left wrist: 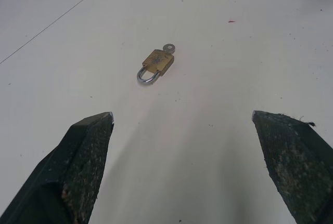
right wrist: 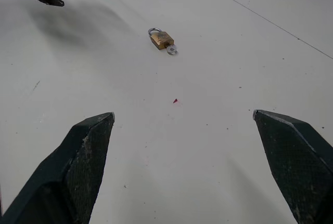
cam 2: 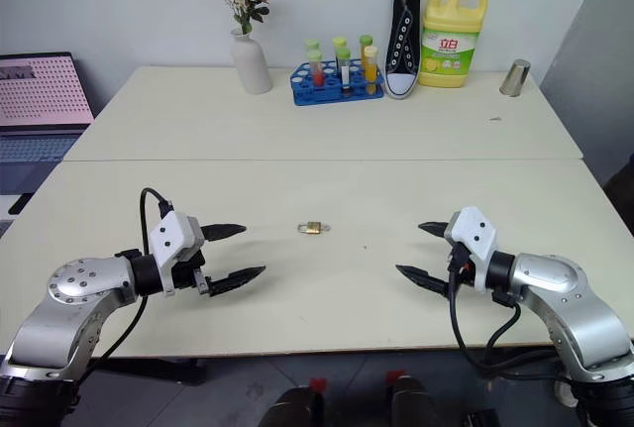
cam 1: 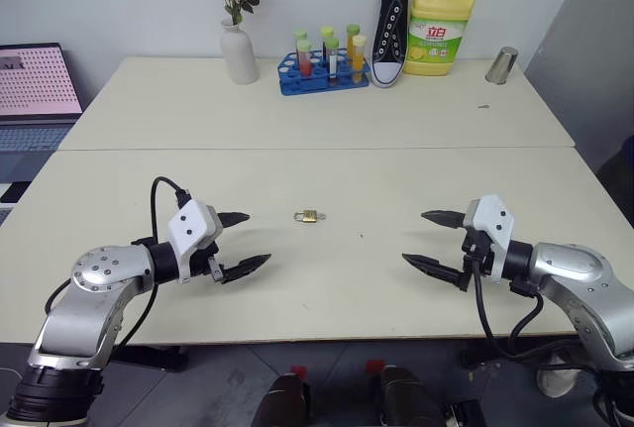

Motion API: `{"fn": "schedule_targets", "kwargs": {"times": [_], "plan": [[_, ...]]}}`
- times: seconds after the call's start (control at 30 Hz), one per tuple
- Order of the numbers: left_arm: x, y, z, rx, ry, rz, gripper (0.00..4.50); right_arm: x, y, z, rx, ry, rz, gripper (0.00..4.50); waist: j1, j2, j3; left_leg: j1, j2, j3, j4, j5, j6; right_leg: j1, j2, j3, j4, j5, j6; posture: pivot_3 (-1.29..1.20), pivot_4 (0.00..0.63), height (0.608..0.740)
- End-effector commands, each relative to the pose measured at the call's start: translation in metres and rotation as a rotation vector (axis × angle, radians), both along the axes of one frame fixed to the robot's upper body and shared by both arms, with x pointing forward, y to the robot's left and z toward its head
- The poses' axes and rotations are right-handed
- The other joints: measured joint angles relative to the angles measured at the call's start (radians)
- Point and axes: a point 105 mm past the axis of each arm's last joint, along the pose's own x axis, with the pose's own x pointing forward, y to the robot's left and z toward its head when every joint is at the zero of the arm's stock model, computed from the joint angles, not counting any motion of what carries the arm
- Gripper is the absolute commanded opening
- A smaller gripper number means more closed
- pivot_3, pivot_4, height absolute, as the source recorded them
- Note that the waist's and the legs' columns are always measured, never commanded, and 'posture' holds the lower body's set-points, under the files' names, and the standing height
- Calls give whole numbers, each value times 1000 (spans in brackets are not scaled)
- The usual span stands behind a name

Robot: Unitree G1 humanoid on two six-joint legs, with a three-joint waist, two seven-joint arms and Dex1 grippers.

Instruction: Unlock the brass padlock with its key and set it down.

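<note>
Both tools, left and right, hover wide open and empty over the bench, with the brass padlock, key inserted, lying flat between them.

One brass padlock (key inserted), one vase, one shoe, one detergent bottle, one tube rack

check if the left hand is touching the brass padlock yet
Apart. In the left eye view the left hand hangs open to one side of the brass padlock, with bare table between them; the left wrist view shows the same gap.
</note>
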Motion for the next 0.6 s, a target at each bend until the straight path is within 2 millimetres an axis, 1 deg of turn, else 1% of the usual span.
{"fn": "schedule_targets", "kwargs": {"times": [0.03, 0.33, 0.6], "plan": [[0, -2, 8, 7, -37, -27, 4500, 0, 3, 7, 2, -41, 16, 4477, 0, 0, 0, 0, 0, 0, 0, 0, 0, 0, 0, 0, 0, 0, 0, 0, 150, 740], [1, -3, 13, -20, -21, -6, 4500, -1, 4, 5, 15, -27, 17, 4477, 0, 0, 0, 0, 0, 0, 0, 0, 0, 0, 0, 0, 0, 0, 0, 0, 150, 740], [2, 2, 11, 4, -1, -29, 4500, -1, 4, 4, 17, -18, 17, 4477, 0, 0, 0, 0, 0, 0, 0, 0, 0, 0, 0, 0, 0, 0, 0, 0, 150, 740]]}}
